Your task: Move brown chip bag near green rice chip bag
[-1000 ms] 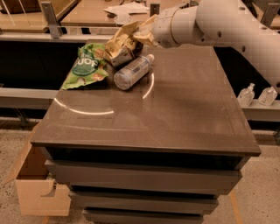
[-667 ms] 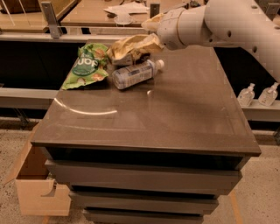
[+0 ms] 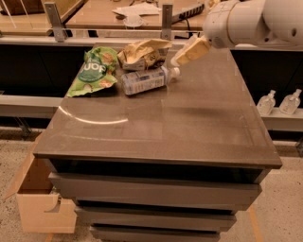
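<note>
Background consists of a wooden desk [image 3: 94, 12] carrying loose papers [image 3: 137, 8], located beyond the table [image 3: 189, 127], a dark grey unit with a flat top and drawer fronts below. The white arm [image 3: 241, 21] enters from the upper right corner, and the tool [image 3: 179, 59] hangs over the far edge of the table, angled downward toward the left of the view. Nothing is seen in the tool's grip; whether it is open or closed cannot be told from this angle. The brown chip bag [image 3: 142, 51] lies crumpled on the table just beside the tool tip, on its camera-left side, and apart from it. The clear plastic bottle [image 3: 142, 81] lies on its side just below the tool tip, with its cap end nearest the tool, directly in front of the brown chip bag. The green rice chip bag [image 3: 94, 71] lies flat farther from the tool on the same side; its right edge appears to touch the brown chip bag. A cardboard box [image 3: 40, 203] stands on the floor at the table's lower left corner. Two small bottles [image 3: 267, 102] stand on a ledge below and to the right of the arm.
</note>
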`<state>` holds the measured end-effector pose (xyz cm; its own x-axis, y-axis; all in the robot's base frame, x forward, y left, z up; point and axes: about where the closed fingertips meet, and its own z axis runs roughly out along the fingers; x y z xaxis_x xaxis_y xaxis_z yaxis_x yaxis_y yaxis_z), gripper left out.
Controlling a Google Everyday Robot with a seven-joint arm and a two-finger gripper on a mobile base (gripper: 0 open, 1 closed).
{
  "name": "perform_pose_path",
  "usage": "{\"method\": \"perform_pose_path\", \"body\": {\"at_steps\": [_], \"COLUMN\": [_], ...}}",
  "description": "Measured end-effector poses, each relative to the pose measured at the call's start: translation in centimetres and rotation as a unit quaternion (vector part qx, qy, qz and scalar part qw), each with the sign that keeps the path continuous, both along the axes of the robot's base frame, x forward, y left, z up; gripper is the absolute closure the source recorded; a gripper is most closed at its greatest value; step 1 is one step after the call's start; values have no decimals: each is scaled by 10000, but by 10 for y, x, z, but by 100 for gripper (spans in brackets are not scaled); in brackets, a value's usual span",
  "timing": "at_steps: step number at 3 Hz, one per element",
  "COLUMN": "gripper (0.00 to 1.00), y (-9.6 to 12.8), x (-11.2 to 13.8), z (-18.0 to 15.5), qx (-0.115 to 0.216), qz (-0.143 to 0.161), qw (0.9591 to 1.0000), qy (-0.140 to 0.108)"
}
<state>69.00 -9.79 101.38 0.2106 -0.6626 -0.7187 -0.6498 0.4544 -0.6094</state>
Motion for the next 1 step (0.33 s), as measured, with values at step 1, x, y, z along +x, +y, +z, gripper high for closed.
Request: {"method": "perform_pose_path", "body": {"at_steps": [1], "gripper": [0], "y": [-39], "x": [5], "z": [17], "qx": [-59], "qz": [-555], "qw": [9984], "qy": [-52]}}
